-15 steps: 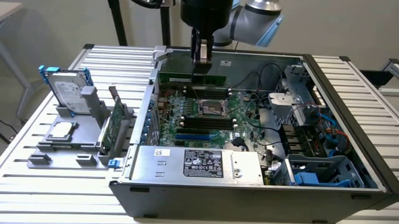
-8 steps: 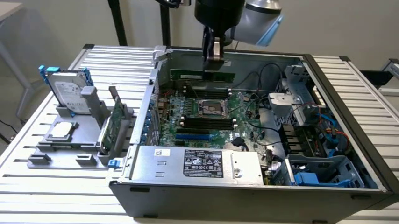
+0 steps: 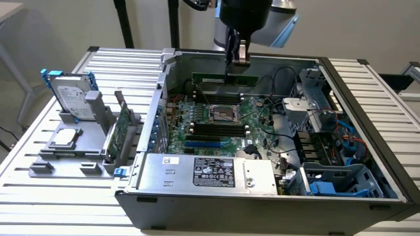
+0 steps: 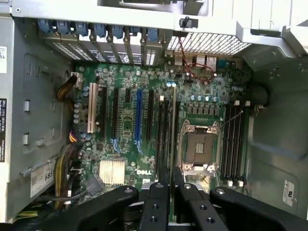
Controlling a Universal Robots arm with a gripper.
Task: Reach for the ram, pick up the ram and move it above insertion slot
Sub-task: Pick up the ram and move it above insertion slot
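Ram held over the motherboard (image 3: pixel 223 118)
Gripper (image 3: pixel 236 61) pinches the ram (image 3: pixel 223 78) by its top edge, above the CPU socket (image 3: pixel 222 113).

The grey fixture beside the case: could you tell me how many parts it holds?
3: silver hard drive upright at its far end; green expansion card upright nearest the case; flat silver chip near the drive. More may be hidden.

Readable marking: "DELL" in white print on the green motherboard (image 4: pixel 144 172), near its edge beside the finned heatsink (image 4: pixel 111 172). A white sticker (image 4: pixel 42 177) on the case wall shows "68", partly cut off. The power supply label (image 3: pixel 214 173) carries print too small to read.
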